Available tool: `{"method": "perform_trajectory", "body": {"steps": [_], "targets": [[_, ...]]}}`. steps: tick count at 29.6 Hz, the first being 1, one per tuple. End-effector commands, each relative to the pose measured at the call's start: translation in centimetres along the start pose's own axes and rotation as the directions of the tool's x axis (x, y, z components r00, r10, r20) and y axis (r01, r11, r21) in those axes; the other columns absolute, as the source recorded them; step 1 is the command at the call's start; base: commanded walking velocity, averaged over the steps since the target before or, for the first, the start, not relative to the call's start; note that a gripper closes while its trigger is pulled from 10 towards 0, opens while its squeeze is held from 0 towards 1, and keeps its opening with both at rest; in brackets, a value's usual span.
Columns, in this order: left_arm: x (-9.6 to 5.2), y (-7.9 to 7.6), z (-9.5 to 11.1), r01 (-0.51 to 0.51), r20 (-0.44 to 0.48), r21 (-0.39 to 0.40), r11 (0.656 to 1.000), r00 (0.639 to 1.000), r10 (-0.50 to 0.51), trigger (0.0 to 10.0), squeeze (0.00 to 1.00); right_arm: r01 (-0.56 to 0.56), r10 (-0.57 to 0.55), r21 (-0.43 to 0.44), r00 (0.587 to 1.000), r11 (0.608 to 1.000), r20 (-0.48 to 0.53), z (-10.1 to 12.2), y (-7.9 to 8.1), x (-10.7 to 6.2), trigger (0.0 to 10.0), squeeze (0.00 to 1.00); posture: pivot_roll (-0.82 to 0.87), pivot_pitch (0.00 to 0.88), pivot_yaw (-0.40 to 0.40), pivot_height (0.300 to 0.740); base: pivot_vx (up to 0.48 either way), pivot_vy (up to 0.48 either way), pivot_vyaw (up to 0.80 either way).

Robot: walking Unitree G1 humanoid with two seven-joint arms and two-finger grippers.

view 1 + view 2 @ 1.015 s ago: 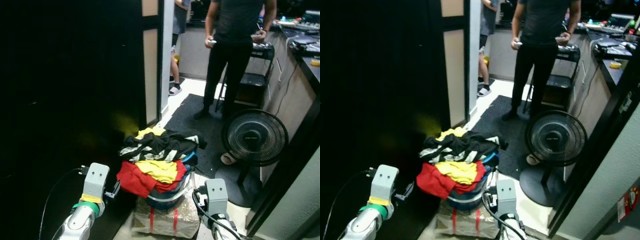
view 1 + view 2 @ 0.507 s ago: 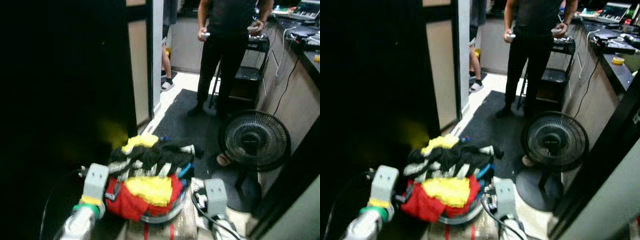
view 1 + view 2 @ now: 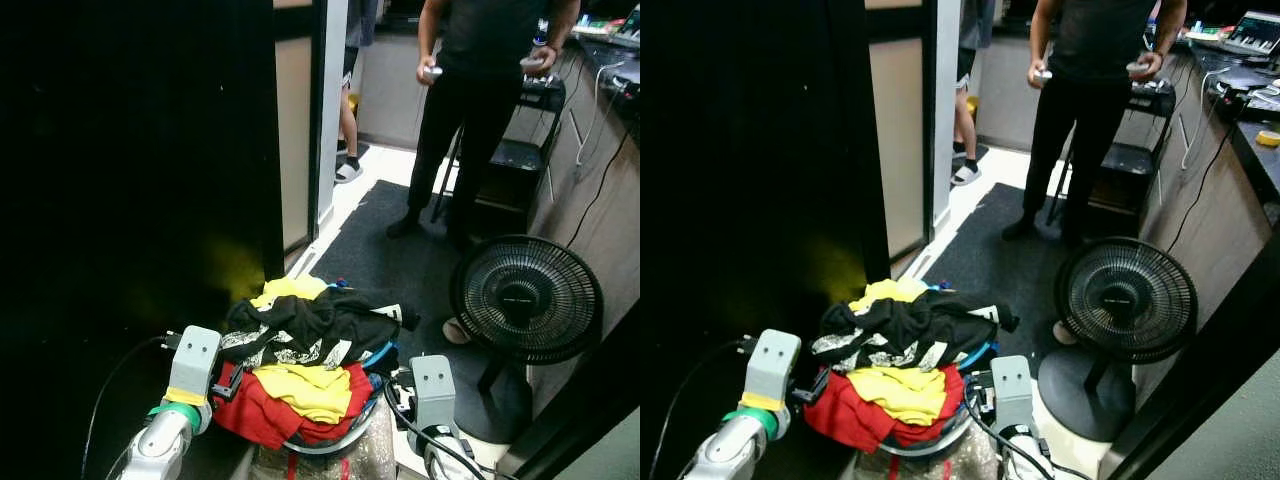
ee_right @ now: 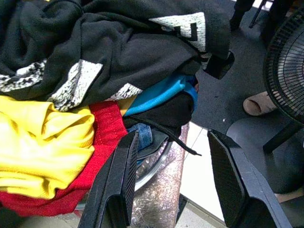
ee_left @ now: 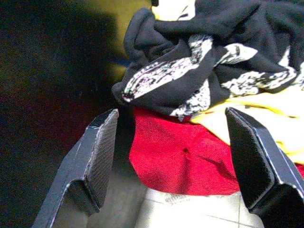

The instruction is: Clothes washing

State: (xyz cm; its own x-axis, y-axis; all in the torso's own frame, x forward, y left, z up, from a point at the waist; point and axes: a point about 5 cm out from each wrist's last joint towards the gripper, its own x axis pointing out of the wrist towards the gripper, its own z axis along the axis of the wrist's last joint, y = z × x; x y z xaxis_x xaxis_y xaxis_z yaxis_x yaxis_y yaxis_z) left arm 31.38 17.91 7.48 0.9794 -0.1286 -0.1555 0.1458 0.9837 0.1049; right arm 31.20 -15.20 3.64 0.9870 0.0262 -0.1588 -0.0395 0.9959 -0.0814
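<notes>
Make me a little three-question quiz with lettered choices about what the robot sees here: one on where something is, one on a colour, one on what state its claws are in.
1. Where does the floor fan stand relative to the laundry pile?
A. On the robot's right of it
B. On the robot's left of it
C. On top of it

2. What colour is the garment hanging lowest at the pile's left edge, under the black patterned top?
A. Red
B. White
C. Purple

3. How are the fingers of the left gripper and right gripper set?
A. Both shut on clothes
B. Both open, holding nothing
C. One open, one shut

Answers: 1 A, the fan sits on the right side of both eye views, the pile in the middle. 2 A, the left wrist view shows red cloth below the black top. 3 B, each wrist view shows a wide gap between the fingers.
</notes>
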Motion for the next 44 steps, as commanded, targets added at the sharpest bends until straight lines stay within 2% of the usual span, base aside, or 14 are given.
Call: {"method": "perform_trajectory", "body": {"steps": [1,10,16,18,23,27,34,36,44], "targets": [[-0.3,-0.2,-0.9,0.012,-0.037,0.004,1.0,0.999,-0.012,10.0,0.0,0.001,-0.001,-0.006,1.0,1.0,-0.029,-0.8,0.0,-0.4,10.0,0.0,-0.03,0.015,0.068,0.74,0.0,0.0,0.0],[-0.4,-0.5,-1.2,0.05,-0.059,0.018,0.999,0.997,-0.049,10.0,0.0,0.005,-0.005,-0.021,1.0,1.0,-0.028,-0.8,-0.2,-0.4,10.0,0.0,-0.03,0.015,0.07,0.74,0.0,0.0,0.0],[-0.5,-0.7,-1.3,0.088,-0.064,0.055,0.995,0.994,-0.084,10.0,0.0,0.009,-0.001,-0.128,0.998,0.992,0.061,1.1,-0.8,0.4,10.0,0.0,-0.03,0.033,0.067,0.74,0.0,0.0,0.0],[-0.5,-0.7,-1.3,0.088,-0.064,0.055,0.995,0.994,-0.084,10.0,0.0,0.009,-0.001,-0.128,0.998,0.992,0.061,1.1,-0.8,0.4,10.0,0.0,-0.03,0.033,0.067,0.74,0.0,0.0,0.0],[-1.1,-0.7,-1.3,0.074,-0.049,0.048,0.996,0.996,-0.071,10.0,0.0,-0.017,0.041,-0.207,0.993,0.978,0.109,3.0,-1.4,1.3,10.0,0.0,-0.01,0.068,0.013,0.74,0.0,0.0,0.0],[-1.6,-1.1,-1.3,0.061,-0.035,0.028,0.998,0.998,-0.06,10.0,0.0,-0.035,0.064,-0.235,0.991,0.971,0.115,3.5,-1.5,1.6,10.0,0.0,-0.02,0.086,-0.011,0.74,0.0,0.0,0.0],[-1.9,-1.8,-1.7,0.046,-0.035,0.001,0.999,0.998,-0.046,10.0,0.0,-0.055,0.081,-0.219,0.99,0.974,0.111,3.5,-0.8,1.7,10.0,0.0,-0.03,0.094,-0.016,0.74,0.0,0.0,0.0],[-1.5,-2.1,-1.5,0.036,-0.025,-0.022,0.999,0.999,-0.036,10.0,0.0,-0.043,0.06,-0.15,0.992,0.988,0.112,3.5,-0.8,1.6,10.0,0.0,-0.04,0.092,-0.017,0.74,0.0,0.0,0.0],[-0.6,-1.9,-0.5,0.016,-0.008,-0.063,0.998,1.0,-0.017,10.0,0.0,-0.009,0.02,-0.1,0.994,0.995,0.112,3.5,-1.4,1.6,10.0,0.0,-0.07,0.083,0.005,0.74,0.0,0.0,0.0]]}}
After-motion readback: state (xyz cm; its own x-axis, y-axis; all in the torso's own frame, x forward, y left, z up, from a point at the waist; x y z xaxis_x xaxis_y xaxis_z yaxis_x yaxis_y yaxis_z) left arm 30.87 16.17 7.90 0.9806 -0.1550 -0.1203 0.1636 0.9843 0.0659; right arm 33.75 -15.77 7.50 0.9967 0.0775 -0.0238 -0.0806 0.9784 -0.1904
